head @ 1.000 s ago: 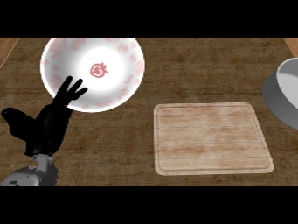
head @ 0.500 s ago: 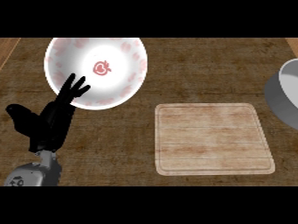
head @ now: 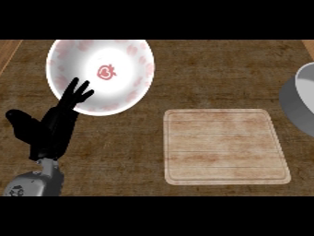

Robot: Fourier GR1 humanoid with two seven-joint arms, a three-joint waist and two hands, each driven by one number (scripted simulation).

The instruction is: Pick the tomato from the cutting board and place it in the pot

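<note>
The wooden cutting board (head: 223,147) lies right of centre, and its top is bare; I see no tomato on it. The grey pot (head: 307,108) stands at the right edge, cut off by the frame, and the part of its inside that shows is empty. My left hand (head: 54,129) is at the lower left, open with fingers straight and pointing up. Its fingertips overlap the lower rim of a white plate (head: 129,60). My right hand does not show.
The white plate has faint red marks round its rim and a small red figure (head: 105,71) at its middle. A dark wooden counter (head: 213,73) runs under everything, with lighter wood strips at the far left and upper right corners.
My left hand has drifted very slightly upward and to the right. The board and the pot stay about where they were, but the plate has shifted slightly the same way as the hand.
</note>
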